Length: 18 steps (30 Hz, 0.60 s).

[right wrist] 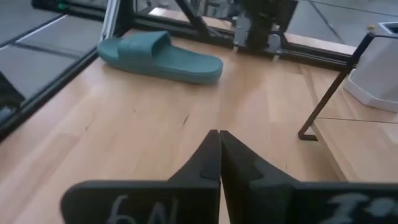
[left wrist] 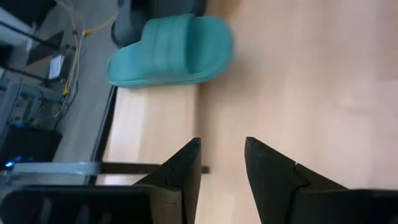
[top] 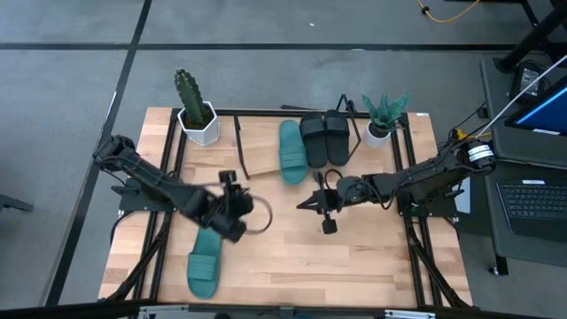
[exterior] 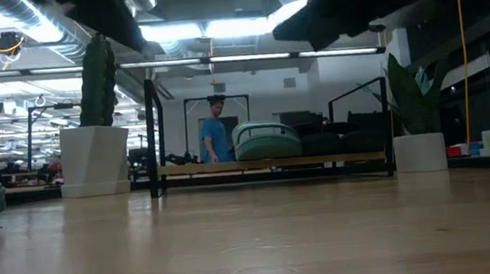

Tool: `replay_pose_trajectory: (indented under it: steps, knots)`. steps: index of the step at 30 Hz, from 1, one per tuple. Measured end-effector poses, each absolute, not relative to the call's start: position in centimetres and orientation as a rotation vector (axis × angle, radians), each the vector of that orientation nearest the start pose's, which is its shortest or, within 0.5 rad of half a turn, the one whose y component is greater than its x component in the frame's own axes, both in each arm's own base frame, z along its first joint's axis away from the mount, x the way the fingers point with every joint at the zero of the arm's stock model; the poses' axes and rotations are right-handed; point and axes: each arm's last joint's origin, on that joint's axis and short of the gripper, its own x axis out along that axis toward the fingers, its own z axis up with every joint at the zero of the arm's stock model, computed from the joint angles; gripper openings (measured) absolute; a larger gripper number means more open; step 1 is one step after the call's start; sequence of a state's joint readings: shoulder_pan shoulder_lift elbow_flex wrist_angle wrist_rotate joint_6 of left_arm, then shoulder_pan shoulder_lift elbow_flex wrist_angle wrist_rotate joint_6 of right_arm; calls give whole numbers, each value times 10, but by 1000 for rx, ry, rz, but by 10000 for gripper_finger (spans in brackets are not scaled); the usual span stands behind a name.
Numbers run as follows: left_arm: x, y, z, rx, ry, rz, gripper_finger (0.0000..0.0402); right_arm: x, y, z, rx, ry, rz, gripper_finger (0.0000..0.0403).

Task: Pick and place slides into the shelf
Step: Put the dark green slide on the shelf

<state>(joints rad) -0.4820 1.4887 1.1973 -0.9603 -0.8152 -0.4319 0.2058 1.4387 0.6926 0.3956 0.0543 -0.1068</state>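
Three slides on the shelf, one teal slide loose

Left end effector (top: 237, 213) hangs parted and empty beside the teal slide (top: 204, 264) near the desk's front-left corner; right end effector (top: 324, 202) closed, empty, mid-desk; shelf (top: 266, 146) at back.

Your left claw (left wrist: 222, 163) hovers empty, fingers parted — a teal slide (left wrist: 171, 50) lies ahead on the surface (left wrist: 311, 81).

The only legible marking is handwritten in white on the dark body of the right gripper (right wrist: 219, 146), seen in the right wrist view: at about 7 o'clock it reads roughly "N9", or "6N" turned over. Another white scrawl at 5 o'clock is too cut off to read.
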Motion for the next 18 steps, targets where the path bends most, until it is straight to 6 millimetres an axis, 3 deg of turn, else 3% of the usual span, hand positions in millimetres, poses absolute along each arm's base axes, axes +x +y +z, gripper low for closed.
replay_pose_trajectory:
  steps: [10, 18]
  knots:
    - [210, -178, 269, 305, 845, 282, 113, 284, 86, 212, -103, 319, 146, 3]
    - [178, -211, 264, 54, 980, 118, 113, 285, 104, 212, -100, 252, 201, 3]
